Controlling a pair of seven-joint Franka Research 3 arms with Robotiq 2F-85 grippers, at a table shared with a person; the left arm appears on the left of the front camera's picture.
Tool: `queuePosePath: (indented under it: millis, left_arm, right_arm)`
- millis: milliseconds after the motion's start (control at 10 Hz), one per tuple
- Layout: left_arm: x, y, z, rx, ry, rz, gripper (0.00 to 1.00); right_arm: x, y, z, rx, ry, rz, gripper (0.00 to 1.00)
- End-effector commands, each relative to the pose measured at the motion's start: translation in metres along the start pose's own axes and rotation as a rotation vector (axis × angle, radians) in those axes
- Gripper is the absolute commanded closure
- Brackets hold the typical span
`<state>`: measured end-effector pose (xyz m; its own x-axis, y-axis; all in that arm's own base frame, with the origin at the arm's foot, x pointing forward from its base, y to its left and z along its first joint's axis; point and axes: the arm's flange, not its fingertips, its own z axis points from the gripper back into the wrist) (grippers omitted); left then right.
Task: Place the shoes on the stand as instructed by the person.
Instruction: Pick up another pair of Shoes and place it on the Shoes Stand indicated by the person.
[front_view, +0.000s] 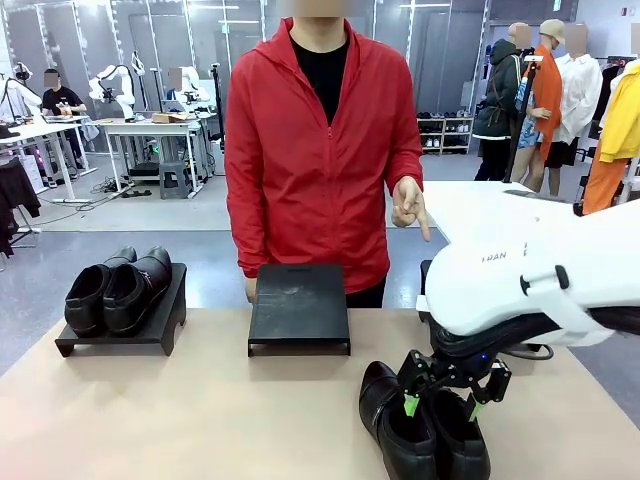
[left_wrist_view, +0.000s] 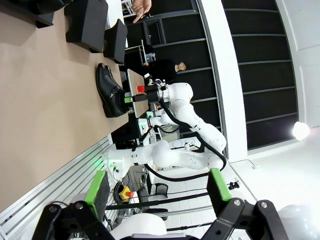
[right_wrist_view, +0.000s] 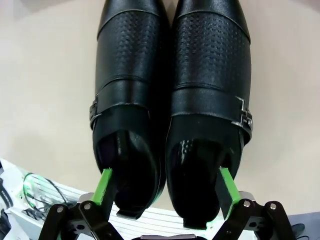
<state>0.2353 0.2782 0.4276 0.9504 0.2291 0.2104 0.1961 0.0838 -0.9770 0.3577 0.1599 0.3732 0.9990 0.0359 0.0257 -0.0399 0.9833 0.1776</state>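
Right gripper (front_view: 441, 406) down over the shoes (front_view: 385, 420)
Its jaws stand apart around both heels, on the robot's side of the empty stand (front_view: 299, 305); left gripper (left_wrist_view: 157, 172) gapes too.

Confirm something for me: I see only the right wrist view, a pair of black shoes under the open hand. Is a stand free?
Observer: Yes, a bare stand lies right in front of the person.
Operator: Other shoes anywhere?
Observer: A second pair sits on the left-side stand.
Operator: Any signal from the person?
Observer: The person's hand points one finger downward.
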Motion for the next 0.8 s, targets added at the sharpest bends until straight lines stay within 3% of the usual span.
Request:
queuePosePath:
  millis: [0,400,500,600,700]
  left_arm:
    - [-0.002,-0.002,0.001,-0.016,0.006,-0.02,0.0]
    - [-0.002,-0.002,0.001,-0.016,0.006,-0.02,0.0]
    - [-0.002,-0.002,0.001,-0.016,0.006,-0.02,0.0]
    - [-0.002,-0.002,0.001,-0.016,0.006,-0.02,0.0]
    - [-0.002,-0.002,0.001,-0.016,0.006,-0.02,0.0]
  right_arm:
    - [0.003,0.003,-0.015,-0.023,-0.015,-0.033,0.0]
    - [0.007,0.013,-0.038,-0.062,0.001,-0.012,0.0]
    - [0.007,0.014,-0.043,-0.068,0.01,-0.006,0.17]
    - [0.006,0.015,-0.045,-0.074,0.013,0.004,0.55]
    - [0.004,0.016,-0.046,-0.071,0.018,0.009,0.77]
